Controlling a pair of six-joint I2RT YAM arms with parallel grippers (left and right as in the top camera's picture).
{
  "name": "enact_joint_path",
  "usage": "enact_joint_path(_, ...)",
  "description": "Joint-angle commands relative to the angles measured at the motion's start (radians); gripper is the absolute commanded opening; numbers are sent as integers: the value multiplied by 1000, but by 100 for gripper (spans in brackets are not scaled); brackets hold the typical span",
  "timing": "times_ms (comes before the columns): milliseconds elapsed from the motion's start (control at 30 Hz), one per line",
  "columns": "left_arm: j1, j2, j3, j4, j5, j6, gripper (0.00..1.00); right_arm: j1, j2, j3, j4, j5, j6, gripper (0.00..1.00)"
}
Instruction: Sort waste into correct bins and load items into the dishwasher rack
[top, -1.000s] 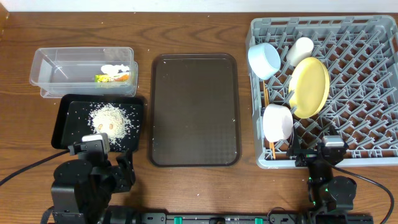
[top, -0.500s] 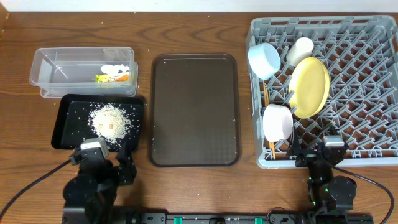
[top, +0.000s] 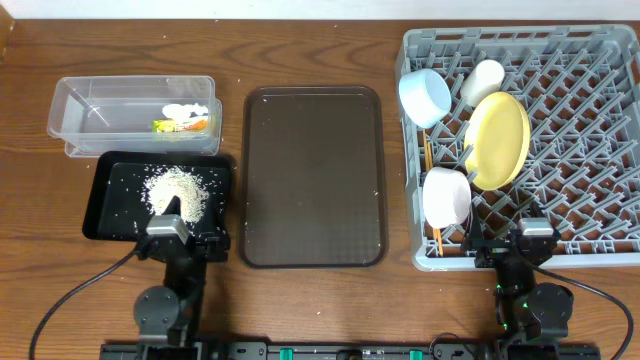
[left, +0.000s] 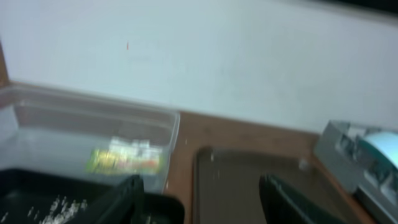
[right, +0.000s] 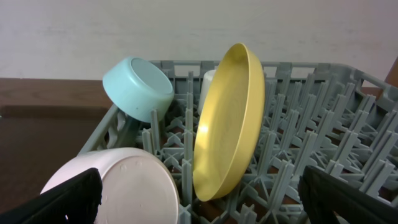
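Note:
The grey dishwasher rack at the right holds the yellow plate on edge, the light blue bowl, the white bowl, the pale cup and the chopsticks. The clear tub holds the green-and-orange wrapper and white scraps. Rice crumbs lie in the black tray. My left gripper is open and empty, raised at the black tray's front right corner. My right gripper is open and empty, at the rack's front wall, facing the white bowl and plate.
The dark brown serving tray lies between the bins and the rack, with nothing on it. Both arms sit folded at the table's front edge. A white wall stands behind the table.
The left arm has folded down and moved forward, now narrower in the overhead view. The right arm and all objects have not moved.

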Motion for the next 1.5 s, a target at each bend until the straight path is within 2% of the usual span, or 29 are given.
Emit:
enact_joint_path(0,10,-28,-78,114,-5,23,62,-3,-7,-2,-5,10,-14,99)
enact_joint_path(233,16,-28,-91,113,-5,65,62,-3,-7,-2,-5,10,-14,99)
enact_joint_path(567,16,-28,-91,-100,24,64,62,-3,-7,-2,-5,10,-14,99)
enact_joint_path(1467,16,-26,-91,-102,22,64,62,-3,-7,-2,-5,10,-14,99)
